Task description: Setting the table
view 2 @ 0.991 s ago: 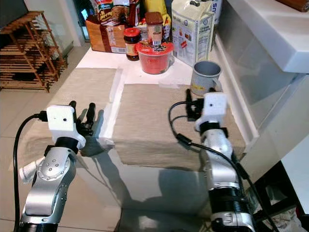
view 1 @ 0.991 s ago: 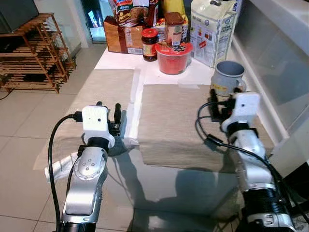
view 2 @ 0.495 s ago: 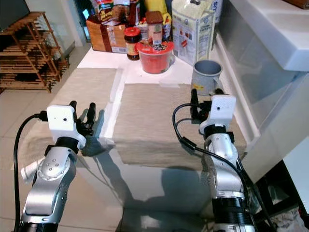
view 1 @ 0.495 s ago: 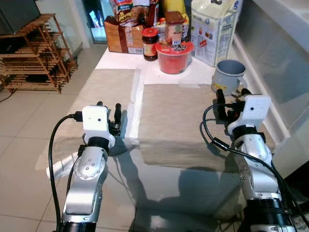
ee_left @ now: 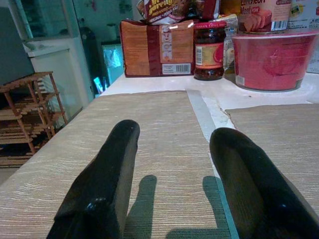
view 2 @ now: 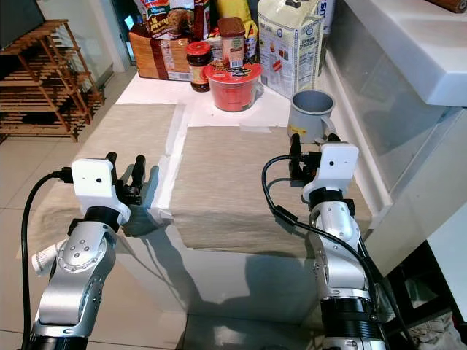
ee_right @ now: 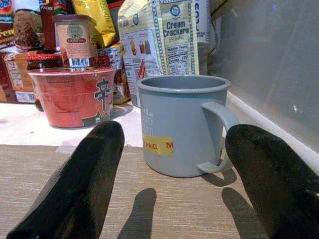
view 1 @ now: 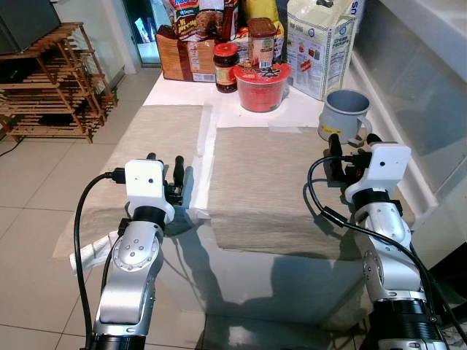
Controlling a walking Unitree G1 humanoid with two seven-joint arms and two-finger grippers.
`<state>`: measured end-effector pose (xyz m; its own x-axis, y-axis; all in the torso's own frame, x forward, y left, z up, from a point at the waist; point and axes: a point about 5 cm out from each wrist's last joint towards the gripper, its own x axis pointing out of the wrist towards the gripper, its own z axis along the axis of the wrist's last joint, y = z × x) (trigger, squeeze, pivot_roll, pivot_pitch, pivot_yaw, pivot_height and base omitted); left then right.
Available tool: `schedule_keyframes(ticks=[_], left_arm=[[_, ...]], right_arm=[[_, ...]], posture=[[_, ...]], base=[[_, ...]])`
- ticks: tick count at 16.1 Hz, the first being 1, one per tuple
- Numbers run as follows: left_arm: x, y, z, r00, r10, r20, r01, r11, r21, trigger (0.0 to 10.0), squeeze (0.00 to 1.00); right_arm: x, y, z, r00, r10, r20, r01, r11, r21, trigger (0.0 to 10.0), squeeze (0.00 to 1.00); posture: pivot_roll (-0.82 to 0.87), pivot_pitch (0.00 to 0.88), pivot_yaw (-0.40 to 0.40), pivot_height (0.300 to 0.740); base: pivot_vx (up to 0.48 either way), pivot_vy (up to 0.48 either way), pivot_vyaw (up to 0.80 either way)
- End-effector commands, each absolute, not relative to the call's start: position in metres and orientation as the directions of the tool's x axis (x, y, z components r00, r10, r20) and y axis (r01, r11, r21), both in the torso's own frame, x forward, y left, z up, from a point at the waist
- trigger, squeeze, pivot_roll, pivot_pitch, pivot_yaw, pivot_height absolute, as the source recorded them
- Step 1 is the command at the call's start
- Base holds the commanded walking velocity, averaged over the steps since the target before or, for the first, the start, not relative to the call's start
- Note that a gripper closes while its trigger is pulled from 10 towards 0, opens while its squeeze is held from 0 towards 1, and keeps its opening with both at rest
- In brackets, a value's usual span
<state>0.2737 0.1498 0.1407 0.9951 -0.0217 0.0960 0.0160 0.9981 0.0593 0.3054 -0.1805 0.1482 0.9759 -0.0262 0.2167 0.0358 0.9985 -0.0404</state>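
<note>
The grey mug (ee_right: 182, 124) stands upright at the far right corner of the right placemat (view 1: 270, 182), its handle turned toward the wall side. The right tool (ee_right: 172, 184) sits just short of it with both fingers spread wide, grasping nothing, and the mug lies between their lines.

To do this step well, I judge the tool should slide forward low and level until the fingers bracket the mug's body, not the handle, then close gently so the mug does not tip or skid on the cloth.

Behind the mug are a red noodle bowl (view 1: 261, 86), a cracker bag (view 1: 319, 44) and a jar (view 1: 227, 65); keep clear of them.

Left of the mug, over the left placemat (view 1: 157, 135), the left tool (ee_left: 172, 184) rests open and empty.
</note>
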Motion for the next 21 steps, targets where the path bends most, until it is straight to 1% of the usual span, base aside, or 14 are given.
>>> schedule_keyframes(ticks=[1,8,10,15,21], left_arm=[[0.276,0.149,0.141,0.995,-0.03,0.099,0.024,0.998,0.063,10.0,0.0],[0.276,0.149,0.141,0.995,-0.03,0.099,0.024,0.998,0.063,10.0,0.0],[0.273,0.149,0.141,0.994,-0.047,0.096,0.04,0.997,0.066,10.0,0.0],[0.274,0.148,0.141,0.994,-0.046,0.095,0.04,0.997,0.063,10.0,0.0],[0.273,0.149,0.141,0.995,-0.042,0.094,0.036,0.997,0.063,10.0,0.0]], right_arm=[[0.305,-0.18,0.154,0.972,-0.026,0.233,0.037,0.998,-0.041,10.0,0.0],[0.305,-0.18,0.154,0.972,-0.026,0.233,0.037,0.998,-0.041,10.0,0.0],[0.326,-0.205,0.136,0.984,-0.137,0.114,0.142,0.989,-0.035,10.0,0.0],[0.326,-0.199,0.138,0.986,-0.112,0.126,0.119,0.992,-0.049,10.0,0.0],[0.337,-0.2,0.134,0.989,-0.103,0.11,0.111,0.991,-0.074,10.0,0.0]], posture=[[-0.11,0.0,0.081,0.74],[-0.11,0.0,0.081,0.74],[-0.09,0.0,0.082,0.74],[-0.09,0.0,0.08,0.74],[-0.08,0.0,0.079,0.74]], base=[[0.0,0.0,0.0],[0.0,0.0,0.0],[0.0,0.0,0.0],[0.0,0.0,0.0],[0.0,0.0,0.0]])
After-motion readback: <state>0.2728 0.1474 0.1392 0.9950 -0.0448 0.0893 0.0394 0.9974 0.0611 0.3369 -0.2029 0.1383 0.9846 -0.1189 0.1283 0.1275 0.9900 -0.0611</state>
